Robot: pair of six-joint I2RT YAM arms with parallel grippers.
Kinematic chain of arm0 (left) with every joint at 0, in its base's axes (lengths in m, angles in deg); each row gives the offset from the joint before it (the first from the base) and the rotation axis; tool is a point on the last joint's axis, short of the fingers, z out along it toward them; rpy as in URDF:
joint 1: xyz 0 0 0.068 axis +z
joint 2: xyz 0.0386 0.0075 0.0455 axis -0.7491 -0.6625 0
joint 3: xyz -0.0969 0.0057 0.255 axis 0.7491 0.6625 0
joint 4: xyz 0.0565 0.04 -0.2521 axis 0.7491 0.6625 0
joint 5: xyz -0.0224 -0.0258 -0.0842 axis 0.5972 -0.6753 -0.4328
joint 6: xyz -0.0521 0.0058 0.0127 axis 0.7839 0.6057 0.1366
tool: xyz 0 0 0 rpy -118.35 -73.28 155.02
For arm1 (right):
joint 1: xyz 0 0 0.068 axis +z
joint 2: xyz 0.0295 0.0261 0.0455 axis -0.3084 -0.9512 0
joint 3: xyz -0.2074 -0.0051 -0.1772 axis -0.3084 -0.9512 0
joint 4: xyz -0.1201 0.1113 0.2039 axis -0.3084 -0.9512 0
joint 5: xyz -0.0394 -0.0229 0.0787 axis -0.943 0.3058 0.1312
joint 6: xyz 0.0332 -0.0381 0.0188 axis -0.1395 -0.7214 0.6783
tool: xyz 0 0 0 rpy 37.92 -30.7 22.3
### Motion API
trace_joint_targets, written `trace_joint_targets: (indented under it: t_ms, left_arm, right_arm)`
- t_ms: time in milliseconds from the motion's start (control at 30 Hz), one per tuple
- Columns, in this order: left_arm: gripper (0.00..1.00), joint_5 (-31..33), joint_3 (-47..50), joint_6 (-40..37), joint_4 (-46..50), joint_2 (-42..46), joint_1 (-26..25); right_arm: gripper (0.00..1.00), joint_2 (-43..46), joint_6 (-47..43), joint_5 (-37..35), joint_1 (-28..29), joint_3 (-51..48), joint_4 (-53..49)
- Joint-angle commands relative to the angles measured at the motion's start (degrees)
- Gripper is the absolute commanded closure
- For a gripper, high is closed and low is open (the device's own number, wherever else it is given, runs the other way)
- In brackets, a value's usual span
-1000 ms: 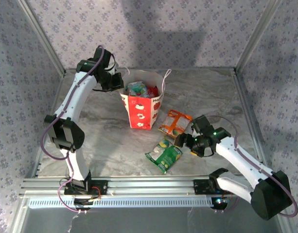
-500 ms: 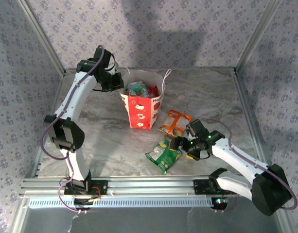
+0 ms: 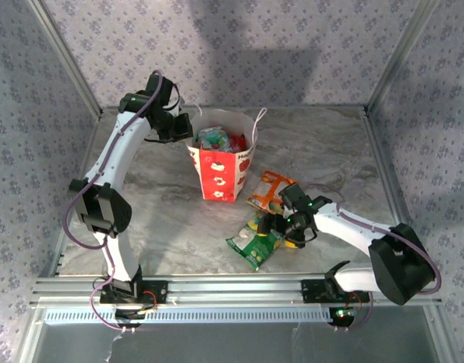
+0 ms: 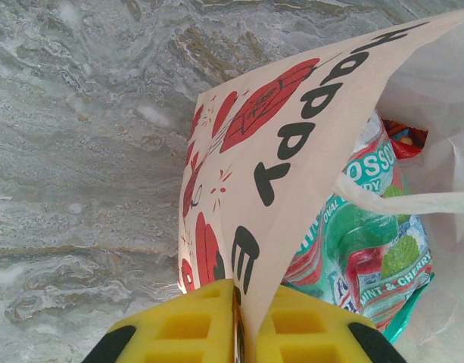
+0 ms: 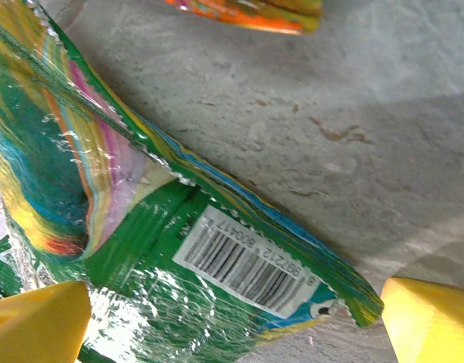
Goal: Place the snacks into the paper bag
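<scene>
The red-and-white paper bag (image 3: 222, 168) stands upright mid-table, and my left gripper (image 3: 188, 134) is shut on its left rim. The wrist view shows the paper bag (image 4: 292, 174) wall pinched between the yellow pads (image 4: 179, 325), with a teal snack (image 4: 360, 249) and a red one (image 4: 404, 140) inside. A green snack (image 3: 254, 242) and an orange snack (image 3: 271, 190) lie flat on the table in front of the bag. My right gripper (image 3: 275, 227) hovers open just over the green snack (image 5: 179, 265), its yellow fingertips (image 5: 35, 321) on either side of the barcode end.
Aluminium frame rails (image 3: 216, 289) run along the near edge and up both sides. Patterned walls enclose the marble table (image 3: 156, 204). Bare table lies left of the bag and behind it.
My right arm has shifted slightly left and come down closer to the green snack, its jaws opening a little wider. The left arm and the bag have stayed still.
</scene>
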Motion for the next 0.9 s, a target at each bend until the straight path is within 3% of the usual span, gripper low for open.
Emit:
trace_joint_targets:
  t_ms: [0, 567, 733, 867]
  left_arm:
    - [0.88, 0.6, 0.5, -1.0, 1.1, 1.7, 0.5]
    - [0.88, 0.7, 1.6, -0.9, 0.7, 1.4, 0.8]
    - [0.88, 0.5, 1.6, -0.9, 0.5, 1.3, 0.8]
    - [0.88, 0.6, 1.6, -0.9, 0.5, 1.3, 0.9]
  right_arm:
    - [0.02, -2.2, -1.9, 0.6, 0.6, 1.3, 1.8]
    - [0.13, -9.1, -3.2, -2.5, 1.5, 5.1, -0.3]
    - [0.23, -9.0, -3.3, -4.3, 1.7, 5.9, -1.9]
    - [0.36, -8.6, -3.2, -6.1, 1.7, 6.5, -2.9]
